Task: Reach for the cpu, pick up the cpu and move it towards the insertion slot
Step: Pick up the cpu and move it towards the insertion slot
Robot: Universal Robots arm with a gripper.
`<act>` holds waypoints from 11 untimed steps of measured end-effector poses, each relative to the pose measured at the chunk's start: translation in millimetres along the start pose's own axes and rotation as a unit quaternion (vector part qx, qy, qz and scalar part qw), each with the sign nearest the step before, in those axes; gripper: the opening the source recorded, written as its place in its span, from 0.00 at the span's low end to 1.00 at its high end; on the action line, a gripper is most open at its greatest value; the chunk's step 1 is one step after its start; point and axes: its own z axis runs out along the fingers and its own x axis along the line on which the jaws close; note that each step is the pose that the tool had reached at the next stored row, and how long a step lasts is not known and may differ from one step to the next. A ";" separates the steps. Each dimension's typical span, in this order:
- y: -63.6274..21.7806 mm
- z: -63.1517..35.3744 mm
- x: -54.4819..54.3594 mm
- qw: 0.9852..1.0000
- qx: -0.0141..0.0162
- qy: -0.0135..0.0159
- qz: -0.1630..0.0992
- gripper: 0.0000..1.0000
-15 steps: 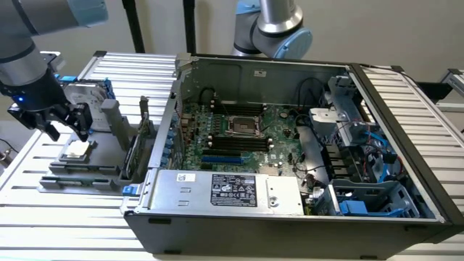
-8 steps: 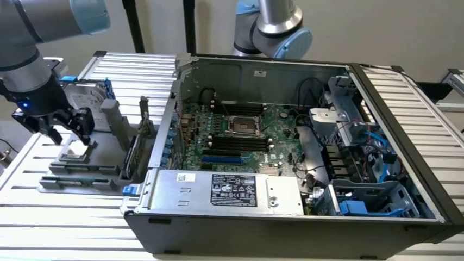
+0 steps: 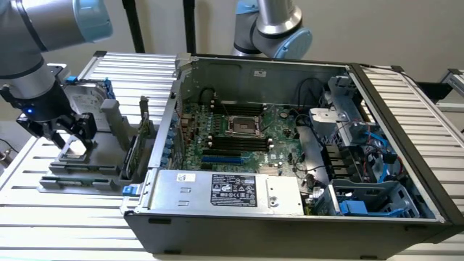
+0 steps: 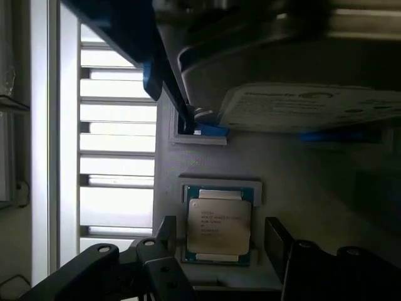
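Reach looks almost complete: the gripper (image 3: 69, 142) hangs with fingers spread either side of the cpu (image 4: 219, 219), which lies flat in a recess near the grey fixture's (image 3: 80, 176) edge on the exterior view's left. Not yet gripped or lifted; the insertion slot (image 3: 243, 125) sits well apart, inside the computer case (image 3: 290, 223).

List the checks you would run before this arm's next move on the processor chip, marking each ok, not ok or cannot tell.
1. Black hand open: ok, jaws stand wide.
2. Small silvery-grey square cpu lying flat between the fingers: ok.
3. Cpu gripped: not ok, both fingers stand apart from it.
4. Square metal-framed insertion slot uncovered in the open black computer case: ok.
5. Clearance from the upright silver hard drive with blue rails: cannot tell.
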 end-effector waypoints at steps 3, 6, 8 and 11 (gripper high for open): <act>-0.1 2.7 0.0 1.000 0.001 0.000 0.000 0.67; -0.2 4.7 0.0 1.000 0.001 0.000 0.003 0.67; -0.2 5.4 0.0 1.000 0.001 0.000 0.005 0.67; -0.2 6.2 0.0 1.000 0.001 0.000 0.006 0.67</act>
